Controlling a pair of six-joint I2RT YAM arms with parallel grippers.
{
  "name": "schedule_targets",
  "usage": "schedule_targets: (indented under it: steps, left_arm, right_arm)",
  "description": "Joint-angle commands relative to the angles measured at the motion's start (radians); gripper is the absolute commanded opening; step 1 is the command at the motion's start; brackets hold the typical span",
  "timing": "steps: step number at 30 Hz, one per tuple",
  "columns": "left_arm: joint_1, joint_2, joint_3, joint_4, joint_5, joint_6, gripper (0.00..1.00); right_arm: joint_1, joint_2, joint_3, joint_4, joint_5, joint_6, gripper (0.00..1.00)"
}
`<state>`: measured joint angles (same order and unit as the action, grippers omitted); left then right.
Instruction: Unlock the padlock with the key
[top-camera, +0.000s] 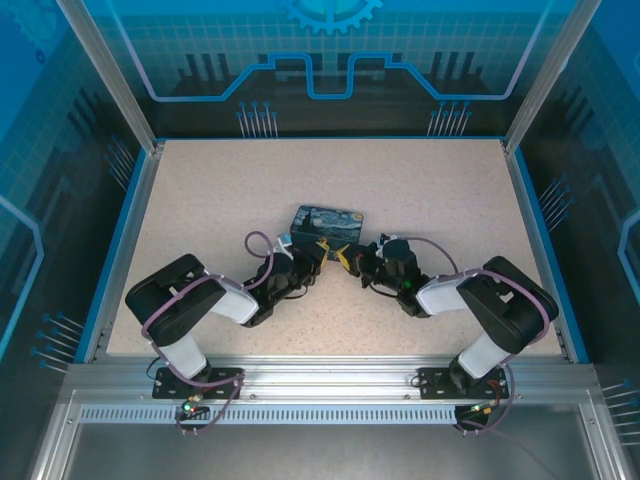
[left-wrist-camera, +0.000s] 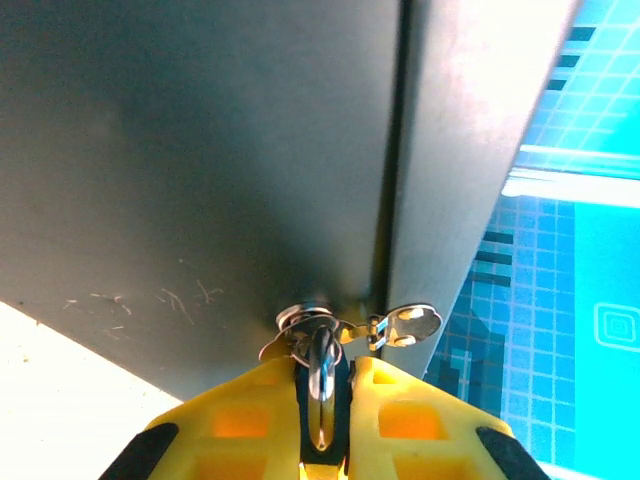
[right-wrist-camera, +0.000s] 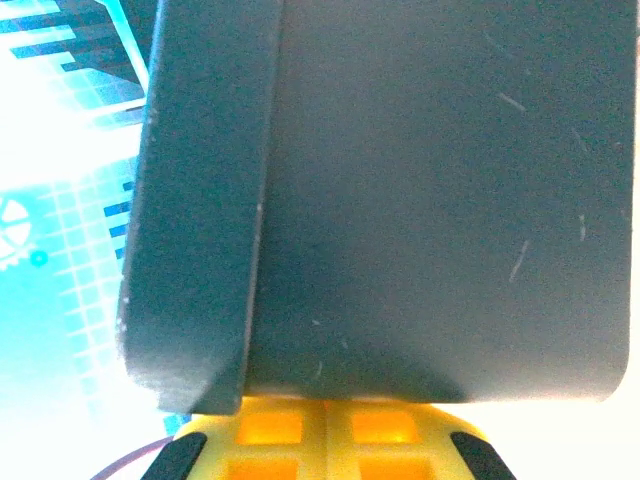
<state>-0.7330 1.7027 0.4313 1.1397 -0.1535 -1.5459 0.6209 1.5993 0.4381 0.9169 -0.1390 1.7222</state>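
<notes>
My left gripper (left-wrist-camera: 326, 366) is shut on the padlock (left-wrist-camera: 320, 395), its silvery shackle showing between the yellow fingers. The padlock's shackle meets a small round metal latch sitting against the dark face of the box (left-wrist-camera: 200, 150). A small metal hasp (left-wrist-camera: 411, 323) sticks out to the latch's right. My right gripper (right-wrist-camera: 326, 404) is shut, its yellow fingertips pressed against another dark side of the box (right-wrist-camera: 430, 200) with nothing between them. From above, both grippers (top-camera: 312, 262) (top-camera: 350, 258) meet at the near side of the box (top-camera: 326, 226).
The blue-and-yellow printed box lies mid-table on the speckled tabletop (top-camera: 420, 190). Blue walls (top-camera: 330, 60) and metal rails enclose the table. Open tabletop lies behind and to both sides of the box.
</notes>
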Motion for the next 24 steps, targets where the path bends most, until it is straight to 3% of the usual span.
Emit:
schedule_targets:
  steps: [1, 13, 24]
  left_arm:
    - [-0.03, -0.005, 0.016, 0.207, 0.113, -0.006, 0.0]
    - [-0.032, 0.011, 0.029, 0.194, 0.105, -0.005, 0.0]
    - [-0.031, 0.016, 0.017, 0.206, 0.104, -0.011, 0.0]
  right_arm:
    - [0.025, 0.013, 0.048, -0.006, -0.037, -0.01, 0.0]
    - [0.156, -0.002, 0.135, -0.091, 0.043, 0.002, 0.0]
    - [0.128, 0.023, 0.048, -0.035, 0.113, 0.03, 0.0]
